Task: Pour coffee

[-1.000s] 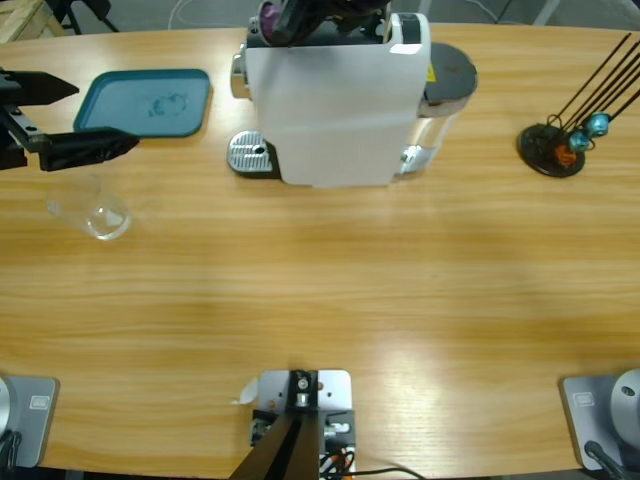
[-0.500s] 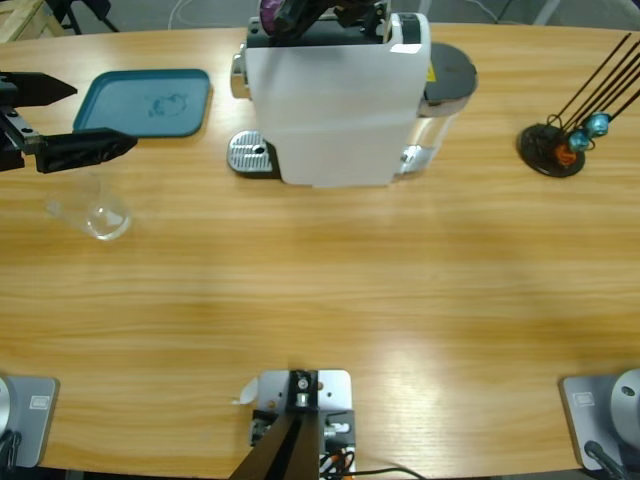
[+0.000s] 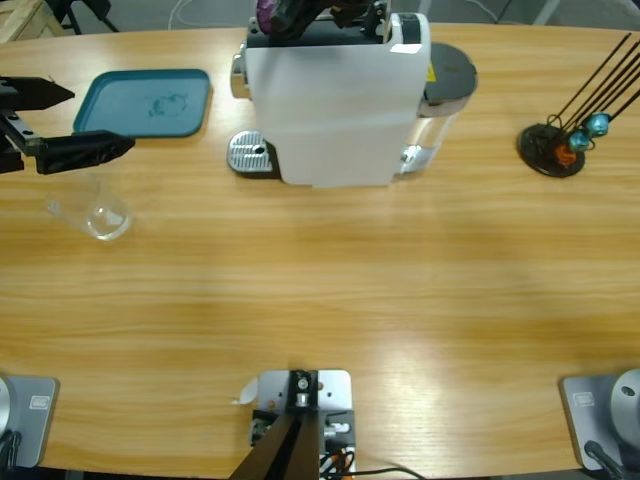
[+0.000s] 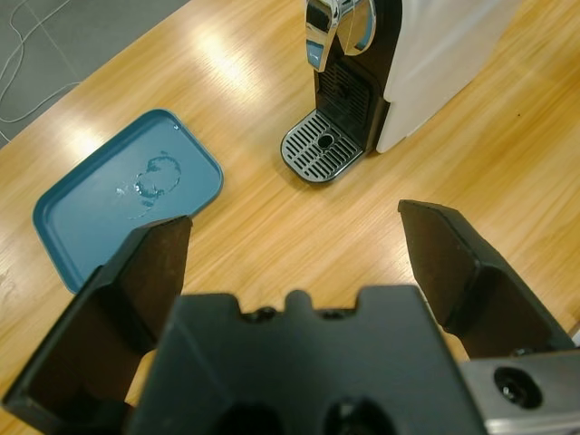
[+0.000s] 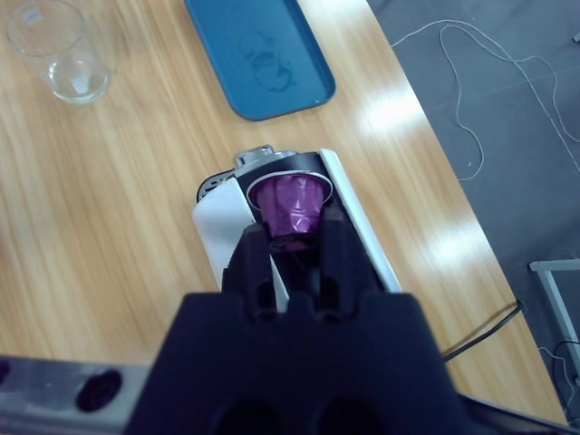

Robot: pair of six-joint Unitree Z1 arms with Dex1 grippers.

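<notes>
No coffee shows in any view. An empty-looking clear glass tumbler (image 3: 97,212) (image 5: 60,51) stands on the table at the left. My left gripper (image 3: 100,118) (image 4: 294,222) hovers open just behind it, beside the teal tray, with nothing between its fingers. The white coffee machine (image 3: 335,100) (image 4: 435,45) stands at the back middle, its spout over a round metal drip grid (image 3: 250,153) (image 4: 322,145). Over the machine's top (image 5: 227,227), my right gripper (image 3: 300,12) (image 5: 292,234) is shut on a purple capsule (image 5: 292,201) (image 3: 266,12).
A teal tray (image 3: 190,95) (image 4: 82,227) (image 5: 258,54) with a few water drops lies at the back left. A black wire capsule stand (image 3: 555,145) with blue and orange capsules stands at the far right. Bare wood fills the table's front half.
My left gripper has drifted slightly to the left, still open. The right gripper with the purple capsule has shifted a little above the machine's top.
</notes>
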